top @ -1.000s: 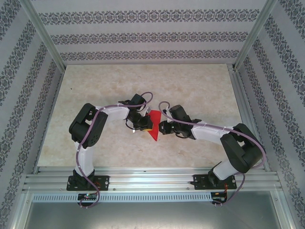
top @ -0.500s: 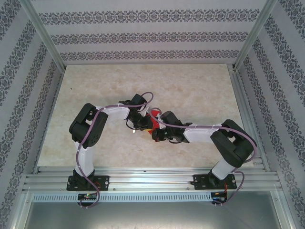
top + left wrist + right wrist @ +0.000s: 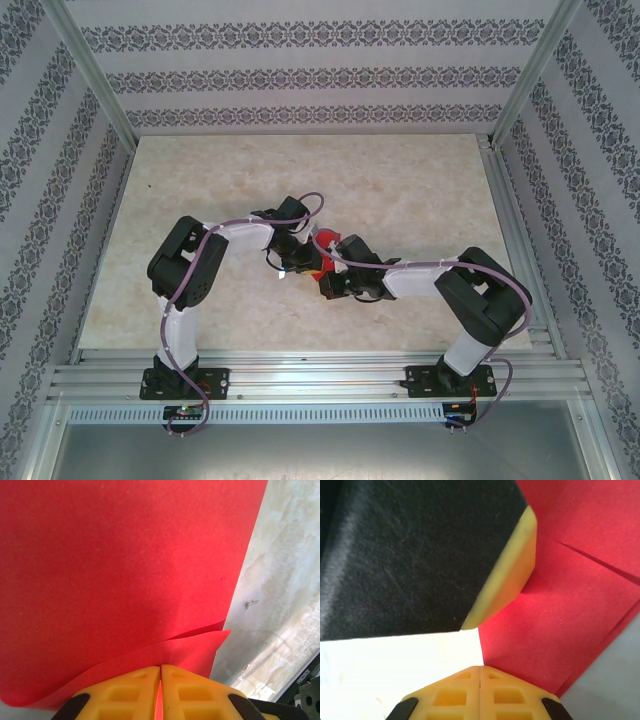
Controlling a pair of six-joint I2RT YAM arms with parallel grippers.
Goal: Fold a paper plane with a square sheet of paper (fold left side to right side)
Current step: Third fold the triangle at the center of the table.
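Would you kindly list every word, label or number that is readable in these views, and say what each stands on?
Nothing can be read with confidence.
Small printed label, lower right edge of the left wrist view: too small and blurred to read; what it is fixed to cannot be told.
Red paper: no print on it.

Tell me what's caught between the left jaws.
The folded red paper sheet: the left wrist view shows its layers pinched in the left gripper, yellow jaws shut.
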